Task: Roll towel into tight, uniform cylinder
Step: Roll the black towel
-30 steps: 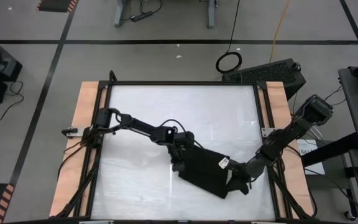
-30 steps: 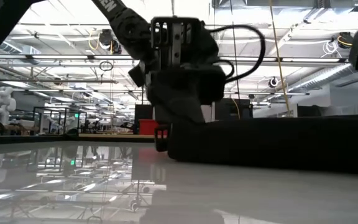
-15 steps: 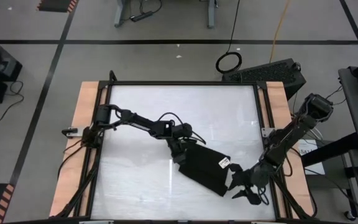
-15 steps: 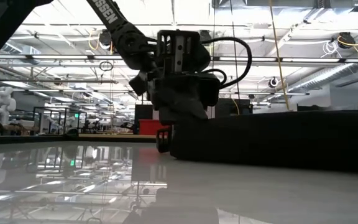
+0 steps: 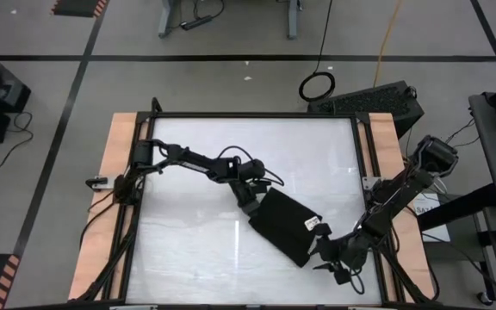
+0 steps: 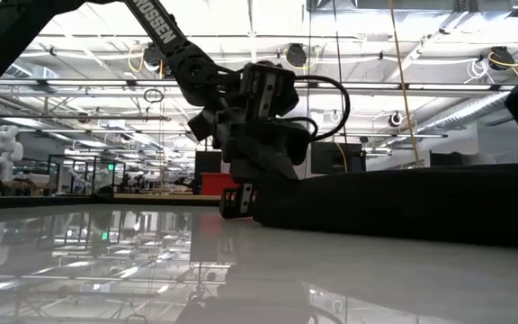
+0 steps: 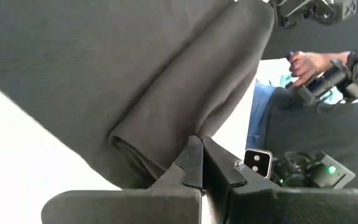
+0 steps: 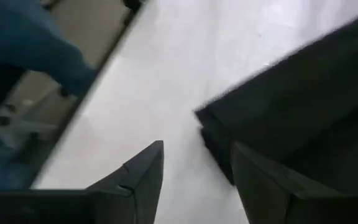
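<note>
Your towel (image 5: 284,226) lies folded on the table (image 5: 196,250), right of centre, its long axis running diagonally from the left tool (image 5: 250,207) to the right tool (image 5: 331,261). The left tool, pinched shut, presses at the upper-left end. The right tool, fingers spread and empty, sits just off the lower-right corner, nearer the free edge.
</note>
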